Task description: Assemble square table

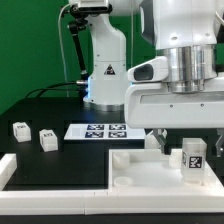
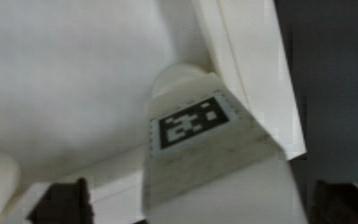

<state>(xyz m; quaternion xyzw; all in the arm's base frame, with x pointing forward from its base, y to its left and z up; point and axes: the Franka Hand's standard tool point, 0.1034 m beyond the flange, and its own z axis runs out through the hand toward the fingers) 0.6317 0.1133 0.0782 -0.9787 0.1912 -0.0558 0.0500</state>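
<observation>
Leg stands on square top — between parted fingers of the tool.

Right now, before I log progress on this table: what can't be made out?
- Whether the leg under the gripper sits in a socket: wrist view blurred, exterior view too small.
- The top's corners at the exterior view's right: covered by the gripper, cut by the edge.
- Tags on the two loose legs at the left: exterior view, too small.
- A fourth leg: half hidden by the gripper in the exterior view.
</observation>
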